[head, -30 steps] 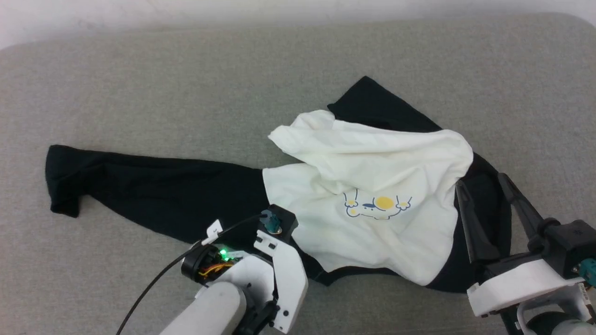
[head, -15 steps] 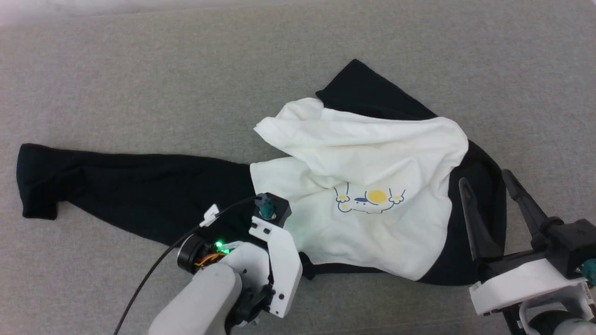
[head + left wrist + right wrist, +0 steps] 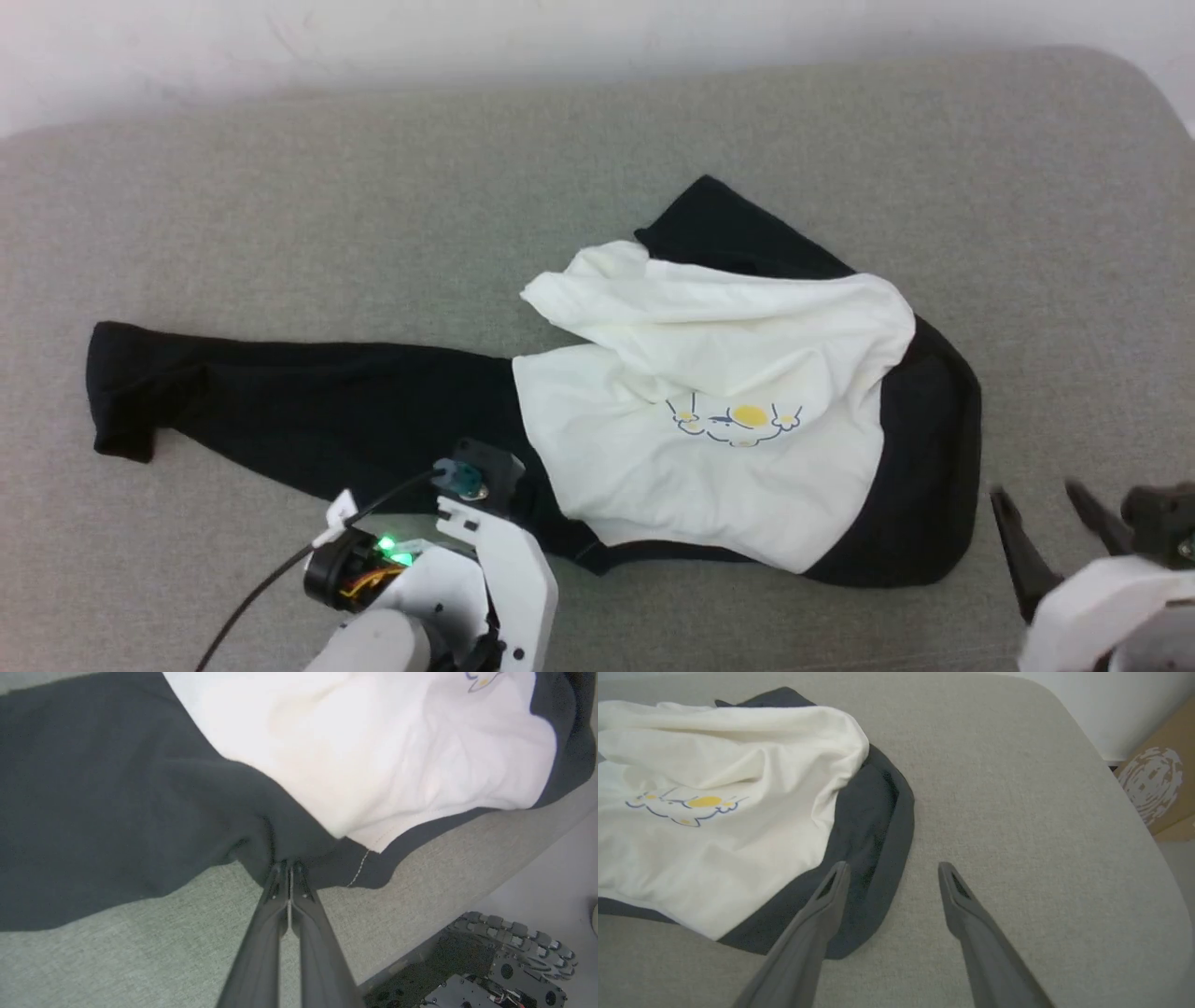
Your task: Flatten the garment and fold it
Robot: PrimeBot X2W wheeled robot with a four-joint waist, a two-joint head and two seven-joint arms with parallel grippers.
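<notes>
White-bodied soft T-shirt (image 3: pixel 709 467) with black sleeves and a small yellow-and-blue cartoon print lies crumpled on the grey woven fabric surface (image 3: pixel 280 187), one black sleeve stretched toward the robot's left. At its near black edge, just beside the white hem, the left gripper (image 3: pixel 289 865) pinches a fold of cloth tight. Further right, the right gripper (image 3: pixel 892 868) is spread wide and empty, with one finger over the shirt's black rim and the other over bare grey fabric.
</notes>
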